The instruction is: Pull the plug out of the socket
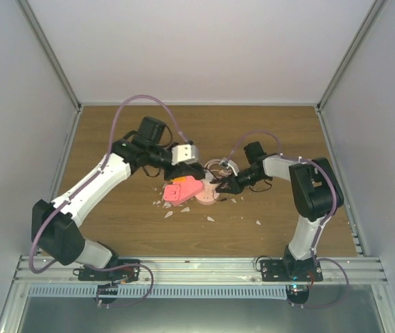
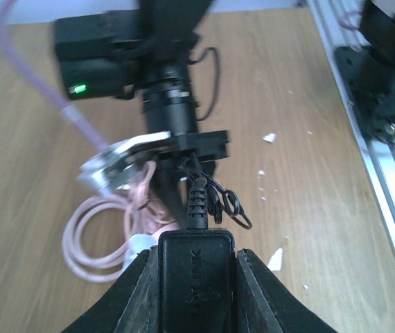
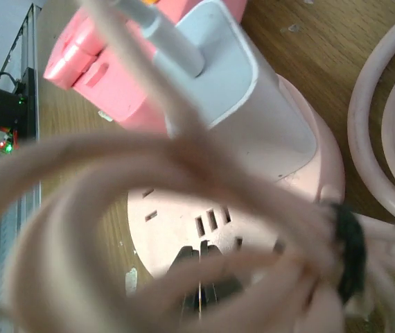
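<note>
The socket [image 3: 177,222] is a flat pale pink piece with slots in its face, lying mid-table [image 1: 204,200]. A white plug [image 3: 232,90] with a white cable stands in it. My right gripper [image 3: 208,274] is shut, its dark tips together right at the socket's face [image 1: 220,186]. My left gripper [image 2: 196,253] is shut on a black plug block [image 2: 196,277] with a ribbed cable neck, held high above the table. The socket is hidden in the left wrist view, but the black block is clear of it.
A bright pink block [image 1: 182,191] lies against the socket's left side. A coil of pale pink cable [image 2: 93,243] lies behind the socket and loops blurred across the right wrist view. Small white scraps [image 1: 211,218] dot the wood. A metal rail [image 1: 197,267] runs along the near edge.
</note>
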